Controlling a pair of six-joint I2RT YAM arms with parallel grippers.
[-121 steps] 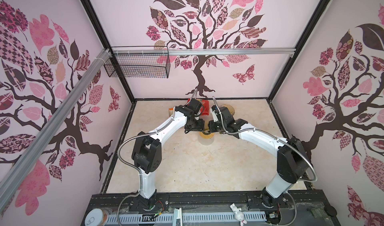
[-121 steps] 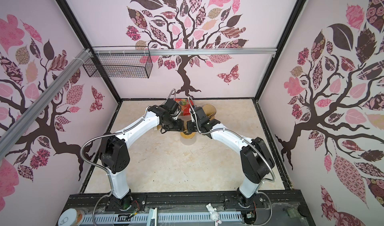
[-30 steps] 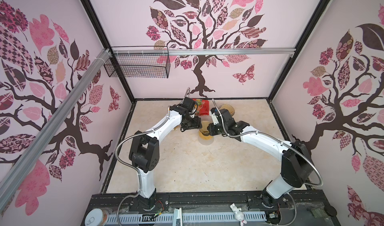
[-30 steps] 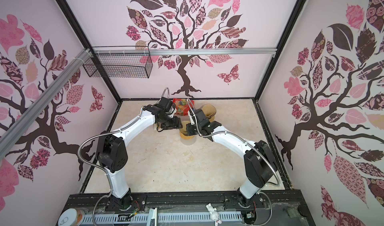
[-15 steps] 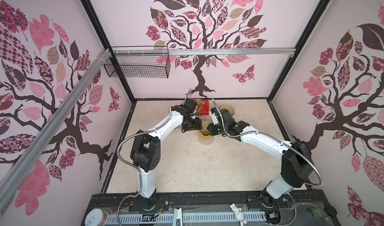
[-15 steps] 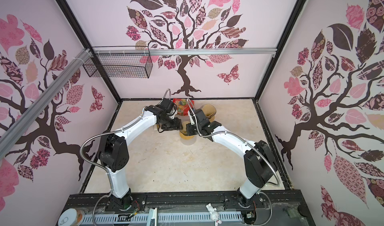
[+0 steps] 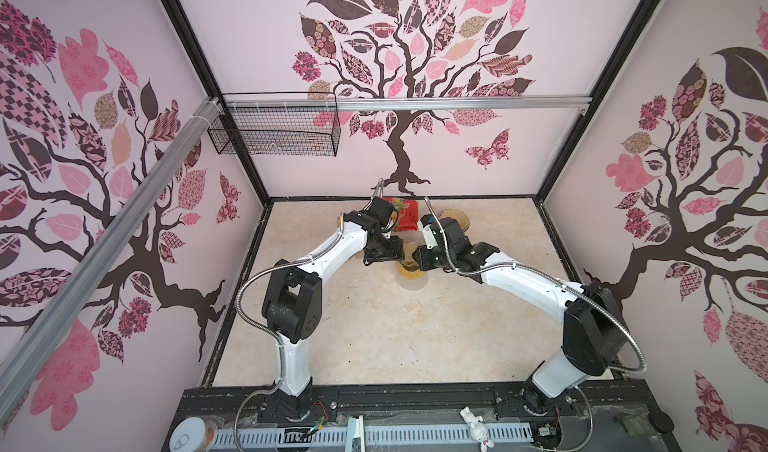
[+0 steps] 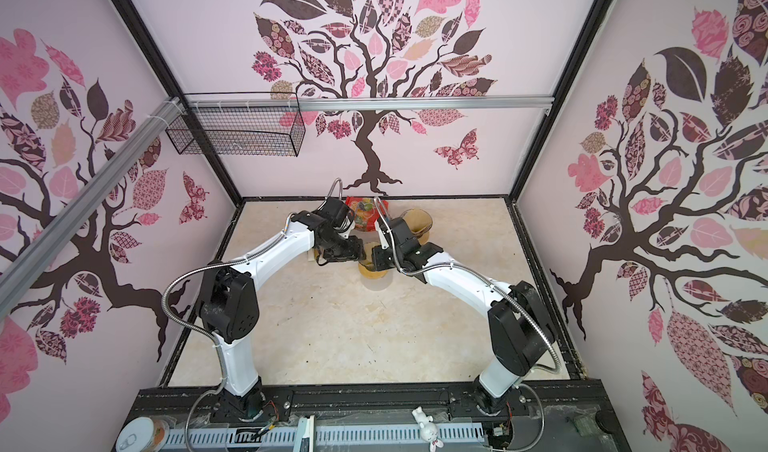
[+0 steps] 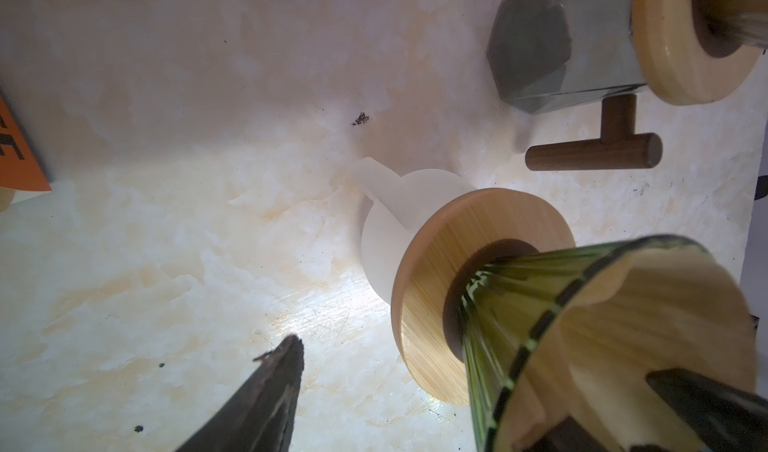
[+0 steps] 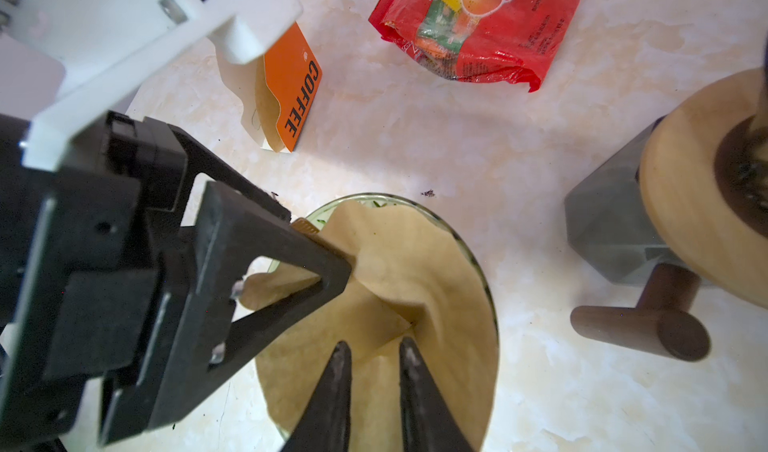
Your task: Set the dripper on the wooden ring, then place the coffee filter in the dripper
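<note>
The green ribbed glass dripper has a wooden collar and stands on a frosted white cup in mid-table. The tan paper coffee filter lies inside it, folded and creased, and shows in both top views. My left gripper is open and straddles the dripper's rim. One of its fingers presses on the filter's edge and the other is outside the glass. My right gripper hangs over the filter, jaws a little apart with nothing between them.
A red snack bag and an orange coffee filter box lie just behind the dripper. A second dripper with a wooden collar on a grey glass base and a wooden T-handle stand to the right. A wire basket hangs on the back wall.
Both grippers have stayed at the dripper. The left arm has shifted only slightly over the last second, and the filter is still in the cone.
</note>
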